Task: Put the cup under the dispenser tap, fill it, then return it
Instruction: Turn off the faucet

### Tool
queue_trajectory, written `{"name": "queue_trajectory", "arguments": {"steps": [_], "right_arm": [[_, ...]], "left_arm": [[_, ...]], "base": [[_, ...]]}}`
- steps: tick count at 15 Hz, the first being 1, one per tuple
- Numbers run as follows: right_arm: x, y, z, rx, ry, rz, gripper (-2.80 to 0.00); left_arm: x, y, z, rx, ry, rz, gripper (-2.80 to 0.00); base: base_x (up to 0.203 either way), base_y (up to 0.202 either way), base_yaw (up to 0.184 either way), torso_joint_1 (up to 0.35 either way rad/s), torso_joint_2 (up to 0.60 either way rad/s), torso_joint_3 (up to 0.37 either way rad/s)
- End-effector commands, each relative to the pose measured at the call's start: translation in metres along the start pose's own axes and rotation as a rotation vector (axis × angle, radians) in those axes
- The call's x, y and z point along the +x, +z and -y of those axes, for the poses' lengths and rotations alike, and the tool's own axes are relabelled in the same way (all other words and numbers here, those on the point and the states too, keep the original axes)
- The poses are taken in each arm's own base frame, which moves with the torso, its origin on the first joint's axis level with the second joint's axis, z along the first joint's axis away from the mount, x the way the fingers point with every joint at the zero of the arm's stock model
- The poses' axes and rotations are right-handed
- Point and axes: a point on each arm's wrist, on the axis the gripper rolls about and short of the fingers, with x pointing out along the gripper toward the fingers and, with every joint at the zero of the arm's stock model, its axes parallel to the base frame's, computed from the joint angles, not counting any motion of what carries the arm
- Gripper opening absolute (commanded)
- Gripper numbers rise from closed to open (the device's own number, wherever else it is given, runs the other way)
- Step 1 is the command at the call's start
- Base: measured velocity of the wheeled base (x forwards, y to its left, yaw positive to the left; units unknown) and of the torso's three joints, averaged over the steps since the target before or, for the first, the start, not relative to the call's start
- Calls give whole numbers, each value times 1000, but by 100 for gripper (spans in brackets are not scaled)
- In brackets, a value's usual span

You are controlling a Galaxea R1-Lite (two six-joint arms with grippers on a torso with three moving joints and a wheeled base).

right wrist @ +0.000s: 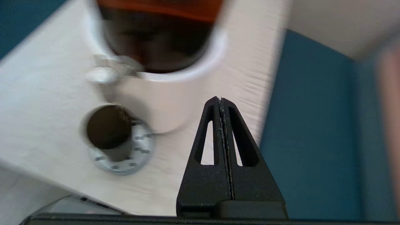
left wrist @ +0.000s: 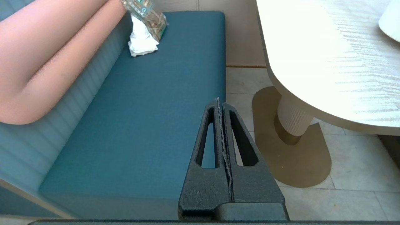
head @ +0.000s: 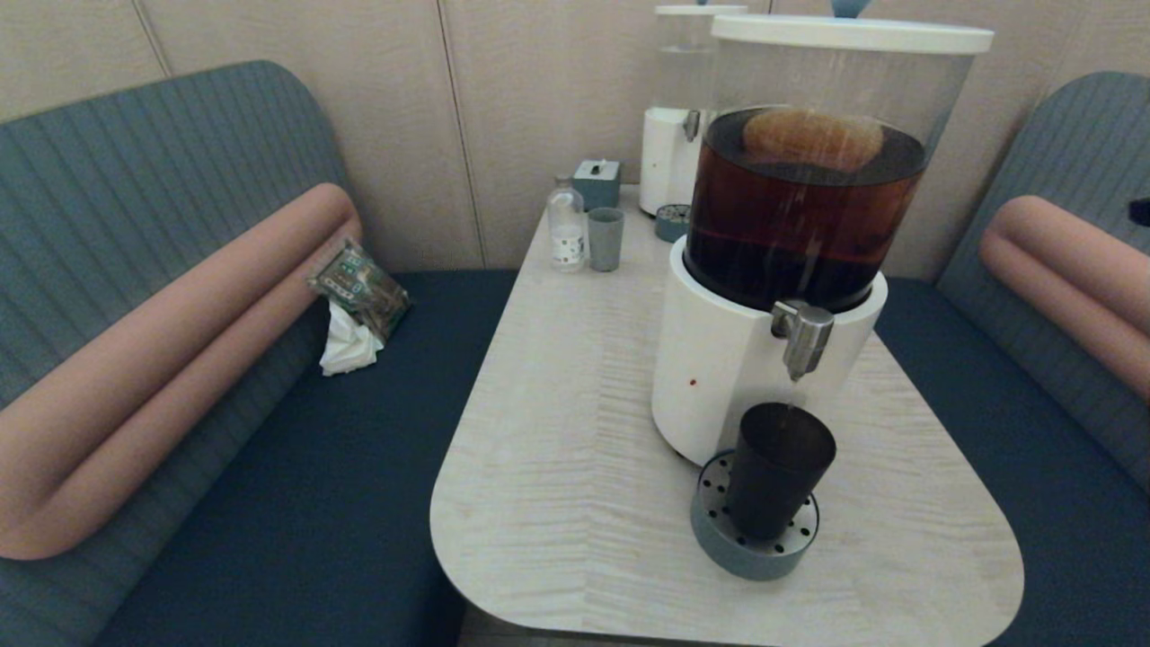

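Observation:
The dark tapered cup stands upright on the round grey drip tray, directly below the brushed-steel dispenser tap. A thin thread of liquid shows between spout and cup. The tap belongs to the white-based dispenser with dark brown liquid. My right gripper is shut and empty, hovering off the table's right side, apart from the cup. My left gripper is shut and empty, low beside the left bench. Only a dark tip of my right arm shows at the head view's right edge.
At the table's far end stand a small bottle, a grey-blue tumbler, a tissue box and a second, colourless-tank dispenser. A packet and tissue lie on the left bench. The table's pedestal is near my left gripper.

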Motion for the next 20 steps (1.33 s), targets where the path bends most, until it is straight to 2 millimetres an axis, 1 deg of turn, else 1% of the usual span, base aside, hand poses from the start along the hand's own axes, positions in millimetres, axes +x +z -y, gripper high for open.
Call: {"name": "queue_trajectory", "arguments": {"steps": [1,3,6,10,13,15,20], "right_arm": [[-19,-5,8,24,-88,21,-280],[-31,-10,15,59,-185,10,-280],[-51,-21,24,91,-269,-5,-280],[-68,-45,29,120,-353,-37,-280],[-77,-63,28,146,-364,-48,-280],[-88,-72,27,189,-365,-24,-280],[-125,-104,26,246,-358,65,-280]], "left_arm": [[0,0,0,0,1,-2,-280],[0,0,0,0,2,-2,-280],[0,0,0,0,1,-2,-280],[0,0,0,1,2,-7,-280],[0,-1,0,-2,5,-6,-280],[0,-1,0,-2,5,-6,-280],[0,-1,0,-2,5,-6,-280]], "base": [[0,0,0,0,0,0],[0,0,0,0,0,0],[0,0,0,0,0,0],[0,0,0,0,0,0],[0,0,0,0,0,0],[0,0,0,0,0,0],[0,0,0,0,0,0]]}}
